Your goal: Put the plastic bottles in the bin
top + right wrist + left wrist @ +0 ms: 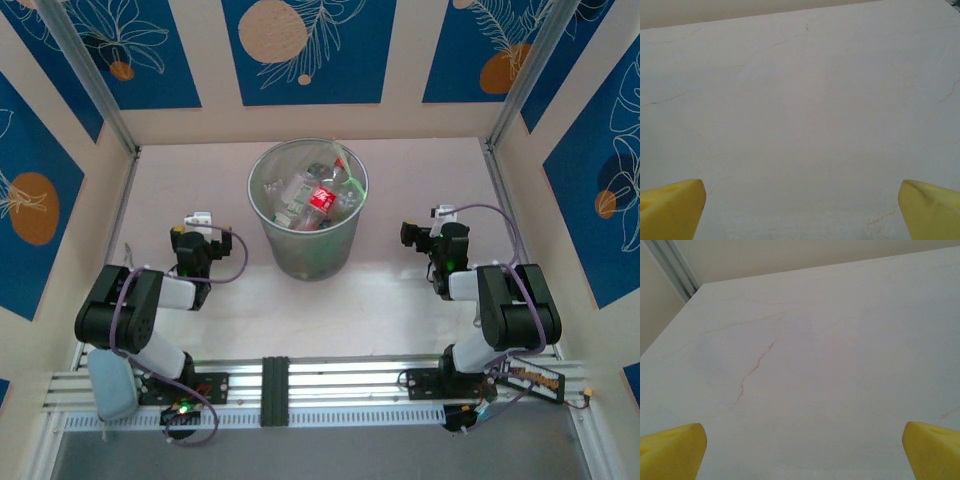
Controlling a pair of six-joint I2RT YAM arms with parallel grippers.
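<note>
Left gripper: fingers spread wide, empty.
Right gripper: fingers spread wide, empty.
Plastic bottles: inside bin, between both grippers.

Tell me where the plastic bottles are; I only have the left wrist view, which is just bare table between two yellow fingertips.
Observer: The plastic bottles I can see all lie inside the bin.
Operator: Where does it stand?
Observer: In the top view it is mid-table, to the right of the left tool, between the two arms.
Operator: And the other arm, is it carrying anything?
Observer: No, the right tool is open over bare table.
</note>
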